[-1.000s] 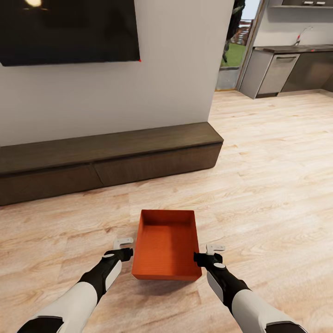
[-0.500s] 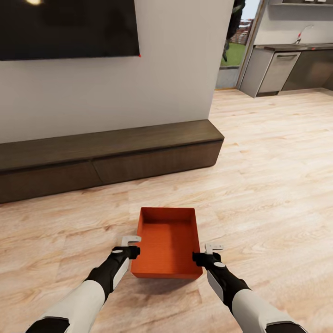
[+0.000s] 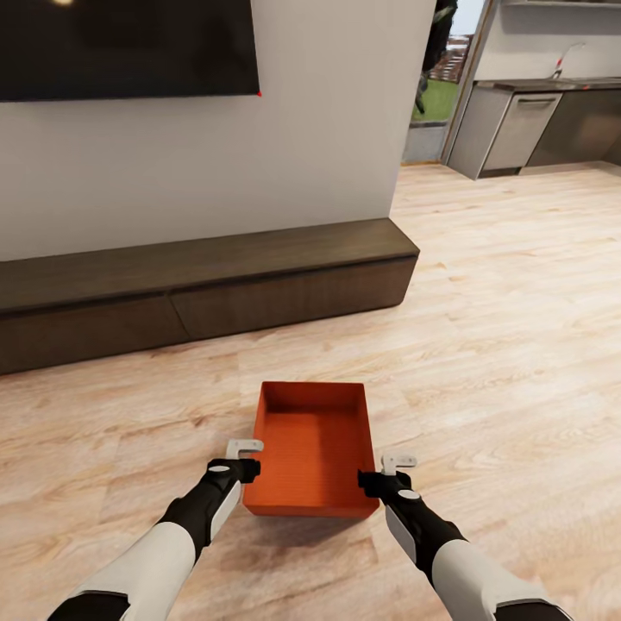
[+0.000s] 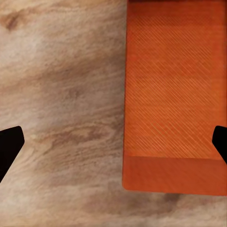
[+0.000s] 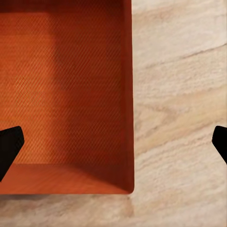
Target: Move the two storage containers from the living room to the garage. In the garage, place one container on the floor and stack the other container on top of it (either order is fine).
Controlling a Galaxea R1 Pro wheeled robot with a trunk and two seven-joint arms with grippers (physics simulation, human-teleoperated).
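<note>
Both arms reach forward and down, elbows out, wrists level with each other. Left gripper (image 3: 247, 457) and right gripper (image 3: 390, 473) each stand with jaws spread wide, dark fingertips (image 4: 9, 146) far apart.

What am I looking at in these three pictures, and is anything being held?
This is a simulated two-armed robot in a living room. The big picture comes from its head camera, looking down over both arms. An orange-red bin, open and empty, sits on the wood floor before a dark bench under a TV. The left pincer is at the bin's left wall, the right pincer at its right wall. The other two pictures come from cameras on each wrist, looking down along the fingers: the dark tips at the edges straddle a bin wall, wide apart. Both pincers are open, so nothing is held yet.
</note>
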